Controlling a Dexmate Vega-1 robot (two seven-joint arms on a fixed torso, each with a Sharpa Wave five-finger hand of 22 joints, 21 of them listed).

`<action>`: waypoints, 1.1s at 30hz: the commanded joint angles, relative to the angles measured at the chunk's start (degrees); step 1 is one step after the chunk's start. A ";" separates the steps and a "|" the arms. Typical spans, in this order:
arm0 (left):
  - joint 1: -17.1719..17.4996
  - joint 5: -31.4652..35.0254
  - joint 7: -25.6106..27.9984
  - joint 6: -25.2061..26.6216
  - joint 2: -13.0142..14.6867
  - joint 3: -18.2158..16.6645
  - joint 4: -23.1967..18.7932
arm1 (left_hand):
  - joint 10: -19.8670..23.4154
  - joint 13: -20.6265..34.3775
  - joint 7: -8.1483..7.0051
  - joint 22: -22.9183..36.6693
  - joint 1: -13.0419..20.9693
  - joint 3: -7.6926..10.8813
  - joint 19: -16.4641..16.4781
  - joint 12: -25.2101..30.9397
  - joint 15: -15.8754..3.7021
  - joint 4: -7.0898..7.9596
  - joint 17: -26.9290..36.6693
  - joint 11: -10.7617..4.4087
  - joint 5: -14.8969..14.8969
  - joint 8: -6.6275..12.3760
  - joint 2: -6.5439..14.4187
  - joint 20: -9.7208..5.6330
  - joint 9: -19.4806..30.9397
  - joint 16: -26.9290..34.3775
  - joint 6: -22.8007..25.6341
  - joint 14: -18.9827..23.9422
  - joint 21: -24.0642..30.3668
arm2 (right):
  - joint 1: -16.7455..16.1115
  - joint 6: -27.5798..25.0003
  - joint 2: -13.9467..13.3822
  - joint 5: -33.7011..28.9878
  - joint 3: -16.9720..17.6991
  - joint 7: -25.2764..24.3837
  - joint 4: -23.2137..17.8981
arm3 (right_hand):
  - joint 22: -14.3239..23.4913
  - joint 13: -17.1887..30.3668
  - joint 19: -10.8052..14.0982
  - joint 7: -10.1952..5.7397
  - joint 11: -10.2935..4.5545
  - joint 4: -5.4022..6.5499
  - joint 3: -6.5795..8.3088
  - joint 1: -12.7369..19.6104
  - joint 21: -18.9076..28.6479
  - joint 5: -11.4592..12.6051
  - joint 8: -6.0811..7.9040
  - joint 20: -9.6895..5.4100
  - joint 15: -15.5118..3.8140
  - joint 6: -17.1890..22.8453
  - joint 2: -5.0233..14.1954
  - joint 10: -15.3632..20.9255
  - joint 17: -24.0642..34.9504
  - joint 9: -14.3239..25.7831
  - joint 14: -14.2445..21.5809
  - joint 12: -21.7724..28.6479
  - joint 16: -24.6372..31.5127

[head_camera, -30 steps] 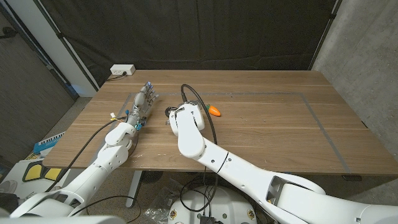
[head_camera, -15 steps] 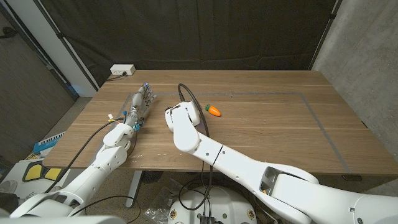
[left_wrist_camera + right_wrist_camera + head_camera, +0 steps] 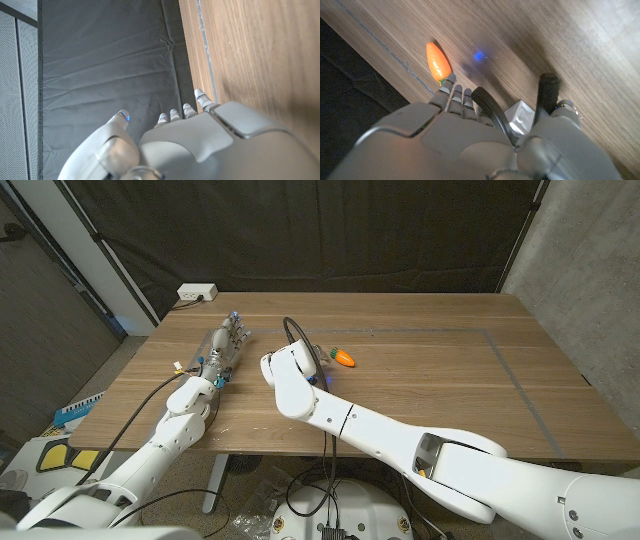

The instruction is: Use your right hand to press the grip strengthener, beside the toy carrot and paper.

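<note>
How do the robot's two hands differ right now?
The right hand is open over the black grip strengthener, beside the carrot; the left hand holds nothing. The left hand's fingers stretch out straight; the right hand's are extended too. Both are white and sit over the table.

Wooden table (image 3: 430, 380) with toy carrot (image 3: 344, 358), white paper (image 3: 522, 114).

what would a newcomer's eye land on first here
Probably the bright orange toy carrot past mid-table, the only vivid colour on the wooden table. Next, the right hand open over the black handles of the grip strengthener, with crumpled white paper between them. The left hand rests outstretched nearby.
</note>
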 commanded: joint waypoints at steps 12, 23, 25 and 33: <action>-1.88 0.38 -1.03 0.28 -0.63 0.59 2.20 | -1.59 0.14 -0.02 0.07 -0.47 -0.55 -1.87 0.20 0.17 0.25 0.17 0.40 0.48 0.23 -0.79 0.33 0.15 0.15 -5.18 -2.46 -0.12 | -6.40 -8.97 -3.75 8.28 0.94 -27.59 -6.29 | 1.32 0.52 14.50 -3.59 -7.42 -0.68 10.04 18.00 7.58 -8.95 6.97 -5.08 -10.34 21.97 9.07 23.47 0.71 0.45 24.79 7.69 3.10; -2.24 0.70 -1.21 0.50 -0.68 0.97 1.96 | -1.66 0.15 -0.20 0.08 -0.75 -0.80 -1.83 0.18 0.25 0.27 0.17 0.42 0.54 0.21 -1.07 0.39 0.15 0.11 -5.27 -2.59 -0.16 | -9.46 -12.97 -5.29 13.59 1.94 -43.93 -8.32 | 2.07 0.29 16.56 -6.54 -9.03 -0.80 12.88 20.18 10.14 -9.19 9.25 -6.73 -13.44 29.51 9.76 30.71 0.63 0.17 31.79 9.03 3.61; -2.09 0.75 -1.05 0.65 -0.58 1.01 1.56 | -1.71 0.15 -0.25 0.08 -0.78 -0.83 -1.83 0.16 0.24 0.26 0.17 0.41 0.55 0.20 -1.10 0.40 0.15 0.11 -5.30 -2.62 -0.17 | -10.35 -14.05 -5.67 15.25 2.82 -48.53 -9.01 | 2.12 0.28 16.67 -6.79 -9.05 -0.79 13.01 20.27 10.31 -9.23 9.28 -6.88 -13.52 29.73 9.69 30.97 0.62 0.15 32.13 9.01 3.60; -1.31 0.91 -0.35 1.14 -0.11 1.08 -0.19 | -1.73 0.15 -0.22 0.08 -0.92 -0.95 -1.84 0.16 0.23 0.25 0.17 0.44 0.61 0.21 -1.21 0.45 0.14 0.12 -5.32 -2.60 -0.21 | -9.94 -18.12 -7.01 16.59 3.28 -55.35 -9.94 | 2.27 0.24 16.42 -6.95 -9.80 -0.52 13.05 20.01 10.62 -9.37 8.80 -7.12 -13.80 28.95 9.18 29.83 0.65 0.09 31.80 8.15 3.06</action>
